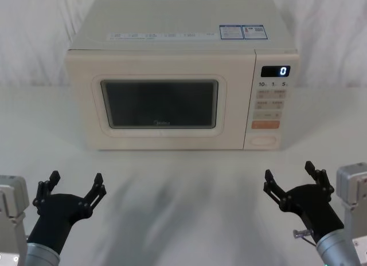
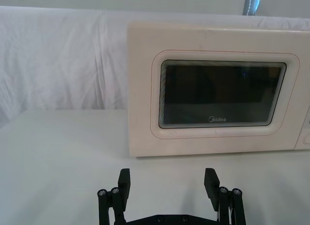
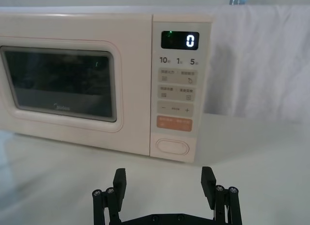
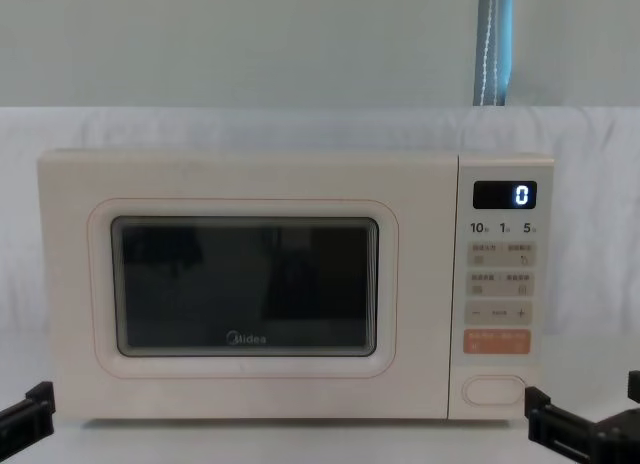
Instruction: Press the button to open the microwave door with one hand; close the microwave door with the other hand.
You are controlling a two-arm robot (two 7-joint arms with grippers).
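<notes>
- The counter is white, draped at the back with white cloth; a wide bare stretch lies between its near edge and the microwave, free on both sides.
- The microwave stands square at the middle back of the counter, front face toward the robot, with open counter to its left and right (the cloth hangs close behind it).
- The microwave door is flush with the front, its dark window facing out, the panel edge meeting the control strip on the right.
- The display at the top of that strip shows a 0; below it sit small cream keys and the orange key.
- The button is at the bottom of the strip, just under the orange key, nothing in front of it.
- The left gripper hovers low at the near left, fingers spread wide and holding nothing, well apart from the door.
- The right gripper hovers at the near right, fingers likewise wide and empty, roughly in line with the button and short of it.
</notes>
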